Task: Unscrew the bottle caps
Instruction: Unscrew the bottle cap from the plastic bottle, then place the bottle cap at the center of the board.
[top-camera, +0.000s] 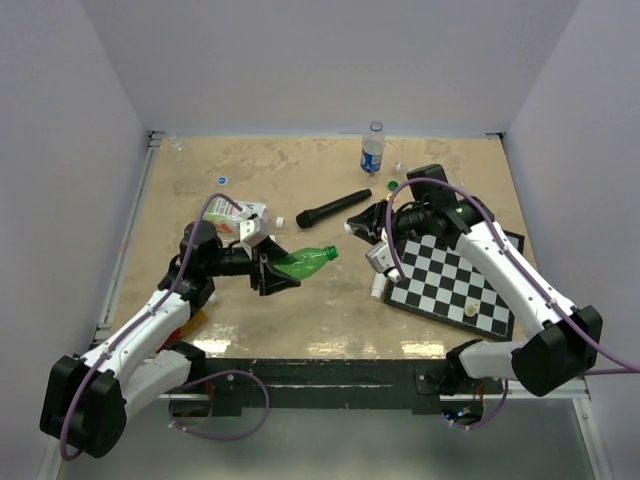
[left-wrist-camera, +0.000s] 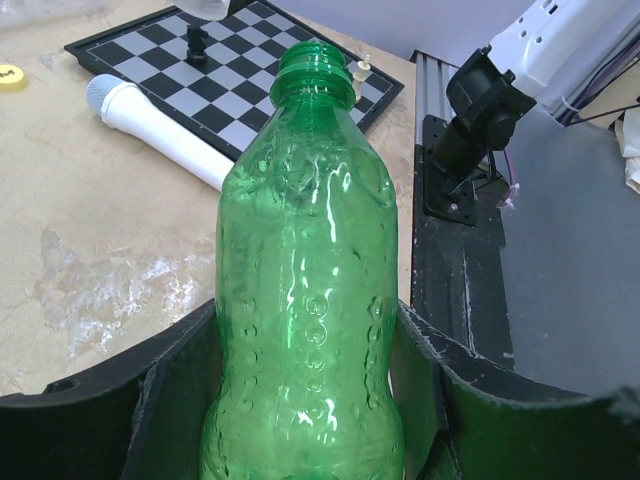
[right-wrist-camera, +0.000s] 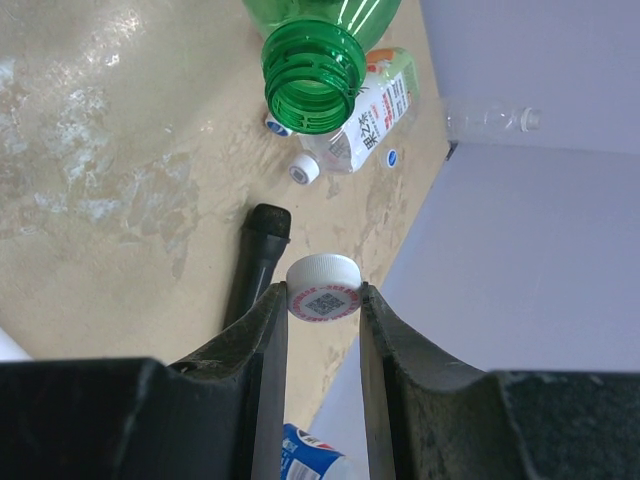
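Note:
The bright green bottle (top-camera: 305, 261) lies tilted off the table in my left gripper (top-camera: 275, 275), neck pointing right. In the left wrist view both fingers press the sides of the green bottle (left-wrist-camera: 305, 230), and its threaded mouth (left-wrist-camera: 315, 70) is bare, with no cap on it. My right gripper (right-wrist-camera: 323, 300) is shut on a white cap (right-wrist-camera: 323, 285) with a printed code inside. It holds the cap a short way in front of the green bottle's open mouth (right-wrist-camera: 313, 75). In the top view, my right gripper (top-camera: 355, 228) hangs to the right of the bottle's neck.
A Pepsi bottle (top-camera: 373, 148) stands at the back. A black microphone (top-camera: 333, 209) lies mid-table and a white microphone (left-wrist-camera: 160, 125) lies beside the chessboard (top-camera: 455, 280). A clear labelled bottle lies at the left. Loose blue (top-camera: 222, 180), green (top-camera: 391, 186) and white (top-camera: 281, 220) caps are scattered.

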